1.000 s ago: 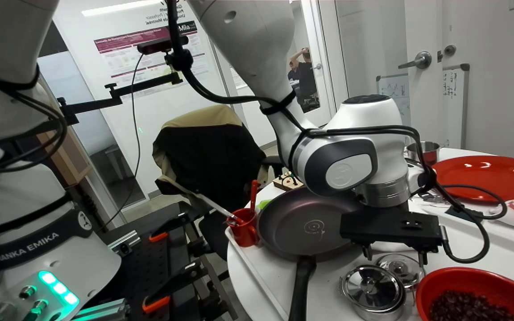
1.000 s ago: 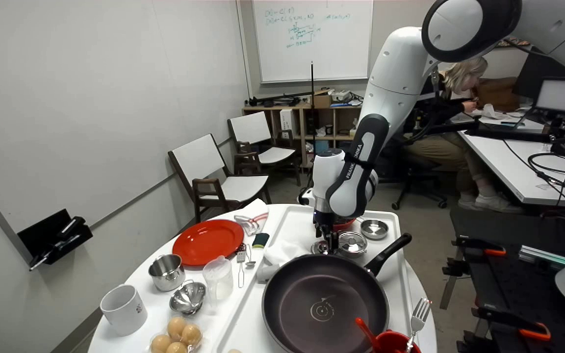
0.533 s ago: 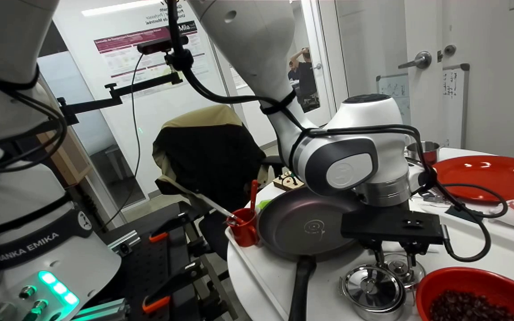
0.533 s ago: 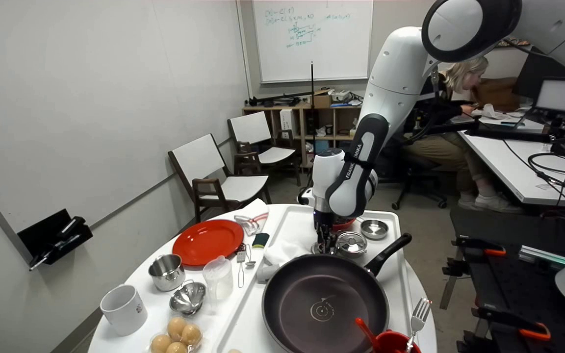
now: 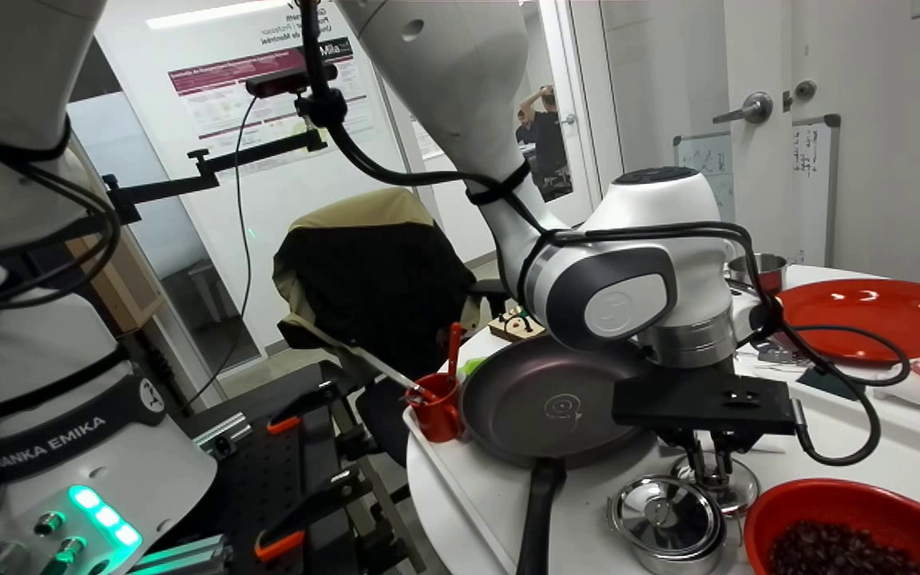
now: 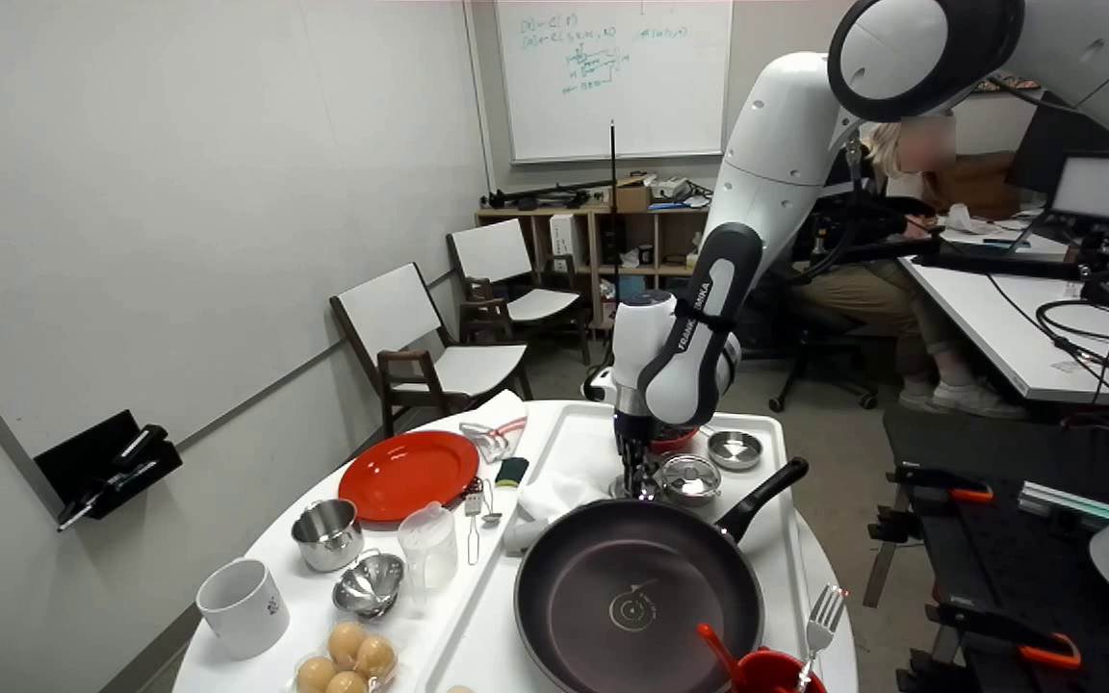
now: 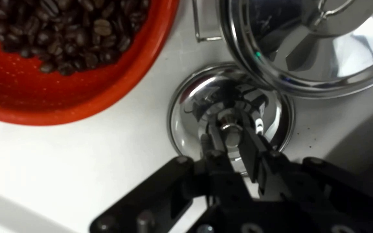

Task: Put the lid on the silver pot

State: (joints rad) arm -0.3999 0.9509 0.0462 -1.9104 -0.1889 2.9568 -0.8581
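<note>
The lid (image 7: 186,124), a small shiny metal disc with a knob, lies flat on the white tray surface in the wrist view. Around its knob my gripper (image 7: 231,129) is shut, one finger on each side. In both exterior views the gripper (image 5: 712,477) points straight down and covers the middle of the lid (image 5: 739,489). A shallow open silver pot (image 6: 735,449) stands near the far corner of the tray in an exterior view. Between it and my gripper sits another silver pot (image 6: 691,495) with a cover on it, whose rim overhangs the lid's edge in the wrist view.
A red bowl (image 5: 763,519) with dark beans stands close beside the lid. The big black skillet (image 6: 631,558) fills the near part of the tray, its handle (image 6: 761,500) pointing toward the pots. A red cup (image 5: 438,423) with utensils stands at the skillet's edge.
My gripper's fingers have come together from wide apart onto the lid's knob. The arm has hardly moved, and the lid stays in its place.
</note>
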